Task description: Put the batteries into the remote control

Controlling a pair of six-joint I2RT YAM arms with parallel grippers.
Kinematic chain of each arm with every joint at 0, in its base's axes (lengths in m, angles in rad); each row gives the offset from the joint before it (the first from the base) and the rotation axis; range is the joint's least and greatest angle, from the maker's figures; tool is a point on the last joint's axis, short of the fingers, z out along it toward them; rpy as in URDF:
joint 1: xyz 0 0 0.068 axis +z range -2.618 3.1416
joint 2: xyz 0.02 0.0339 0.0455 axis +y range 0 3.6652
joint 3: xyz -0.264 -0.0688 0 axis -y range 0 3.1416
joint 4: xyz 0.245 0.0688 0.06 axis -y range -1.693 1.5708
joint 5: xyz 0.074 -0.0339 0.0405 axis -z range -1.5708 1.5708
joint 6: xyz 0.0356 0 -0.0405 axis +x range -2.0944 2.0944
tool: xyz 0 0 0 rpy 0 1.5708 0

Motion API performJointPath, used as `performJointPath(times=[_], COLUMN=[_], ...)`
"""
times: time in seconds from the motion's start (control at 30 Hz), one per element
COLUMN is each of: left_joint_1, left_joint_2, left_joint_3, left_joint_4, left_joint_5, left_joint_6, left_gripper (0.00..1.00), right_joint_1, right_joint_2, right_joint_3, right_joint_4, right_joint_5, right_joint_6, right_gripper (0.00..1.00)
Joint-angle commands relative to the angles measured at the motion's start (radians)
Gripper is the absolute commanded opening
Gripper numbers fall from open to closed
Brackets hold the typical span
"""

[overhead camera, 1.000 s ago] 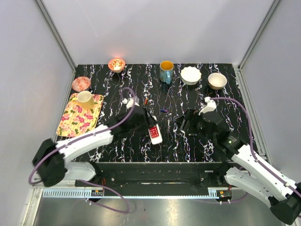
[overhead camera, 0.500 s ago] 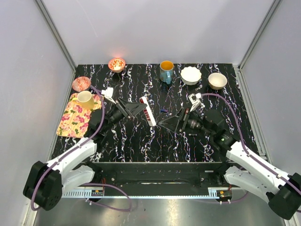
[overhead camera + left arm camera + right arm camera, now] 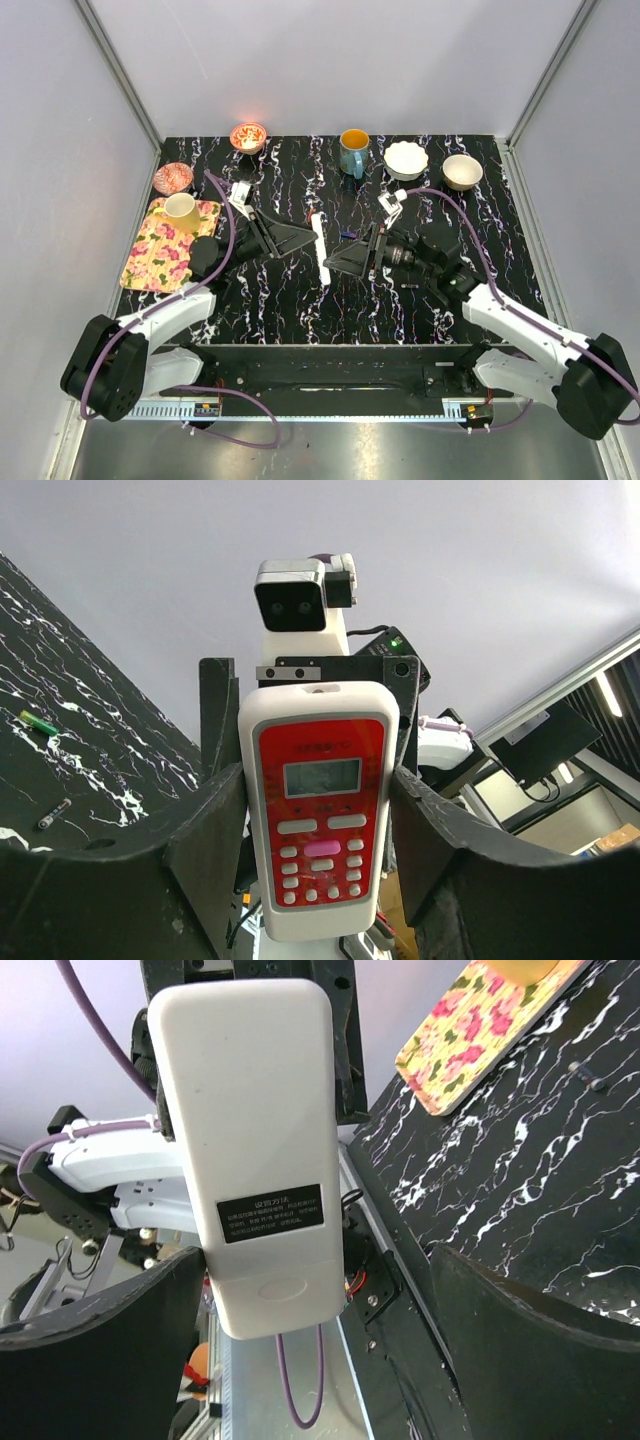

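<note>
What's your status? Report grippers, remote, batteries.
Left gripper shut on remote control, held off the table. Right gripper open, at its plain back. Batteries loose on table.

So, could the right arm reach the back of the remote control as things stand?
Probably yes: the left fingers hold the remote control with its white back facing the open right fingers, nothing between them.

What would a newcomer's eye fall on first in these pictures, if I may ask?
The white remote control stands out first, held upright over the middle of the black marbled table in the left hand, its red button face toward that wrist camera. The open right hand faces its plain white back. A flowered tray with a yellow cup brightens the table's left side.
</note>
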Motion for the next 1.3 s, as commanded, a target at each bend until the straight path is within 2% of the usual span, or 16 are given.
performJointPath(times=[0.0,0.27,0.5,0.83,0.93,1.07,1.1,1.17,1.2,1.23,1.27], left_joint_1=[0.003,0.003,0.003,0.003,0.003,0.003,0.003,0.003,0.003,0.003,0.005], left_joint_2=[-0.037,-0.054,-0.048,-0.035,-0.029,-0.023,-0.023,-0.025,-0.029,-0.034,-0.054], left_joint_3=[0.051,0.060,0.060,0.076,0.076,0.069,0.071,0.072,0.074,0.074,0.074], left_joint_4=[0.044,-0.032,-0.022,0.007,0.025,0.043,0.039,0.008,-0.012,-0.034,-0.102], left_joint_5=[0.036,0.007,-0.039,-0.057,-0.059,-0.059,-0.054,-0.047,-0.045,-0.047,-0.051], left_joint_6=[0.028,0.078,0.085,0.068,0.055,0.045,0.045,0.049,0.060,0.071,0.084], left_gripper=[0.00,0.00,0.00,0.00,0.00,0.00,0.00,0.35,0.47,0.64,0.71], right_joint_1=[0.001,0.000,0.001,0.001,0.001,0.001,0.001,0.001,0.000,0.001,0.001], right_joint_2=[0.046,0.100,0.146,0.152,0.164,0.178,0.180,0.175,0.165,0.152,0.138], right_joint_3=[0.041,0.033,0.016,0.001,0.002,0.002,0.006,0.010,0.027,0.041,0.058], right_joint_4=[0.122,0.256,0.355,0.331,0.329,0.349,0.351,0.345,0.307,0.268,0.212], right_joint_5=[-0.085,-0.162,-0.201,-0.217,-0.227,-0.238,-0.240,-0.246,-0.247,-0.246,-0.240], right_joint_6=[0.050,0.140,0.212,0.203,0.206,0.214,0.214,0.203,0.189,0.141,0.098], right_gripper=[1.00,0.99,0.88,0.77,0.68,0.50,0.41,0.30,0.16,0.07,0.00])
